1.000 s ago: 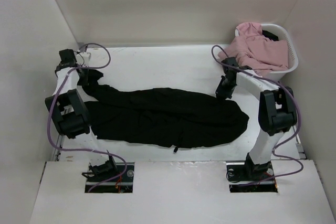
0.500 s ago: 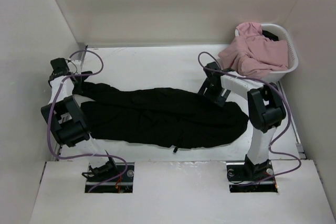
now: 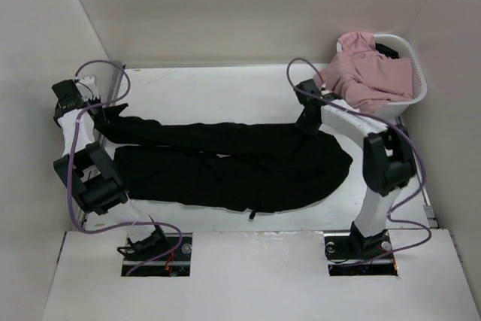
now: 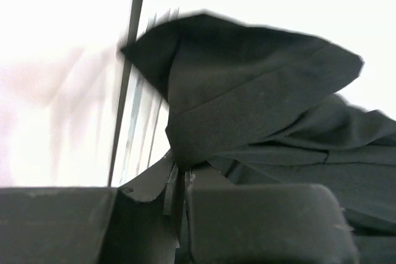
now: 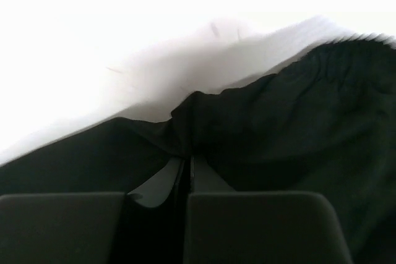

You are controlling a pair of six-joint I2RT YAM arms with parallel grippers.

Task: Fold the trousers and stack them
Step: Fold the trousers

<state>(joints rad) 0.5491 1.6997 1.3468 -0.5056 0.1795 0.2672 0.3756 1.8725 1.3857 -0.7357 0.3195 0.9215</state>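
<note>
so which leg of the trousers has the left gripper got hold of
The far leg, stretched toward the back-left corner: the left gripper is shut on its end. The near leg lies slack on the table, ungripped.

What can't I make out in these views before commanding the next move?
1. Left wrist: how many layers the left pincer grips; the bunched trousers cover its tips, and the background is blurred.
2. Right wrist: same for the right pincer; the upper half is washed out white.
3. Top external: both pincers' tips, black against black fabric.
4. Top external: the basket contents beneath the pink garments.
</note>
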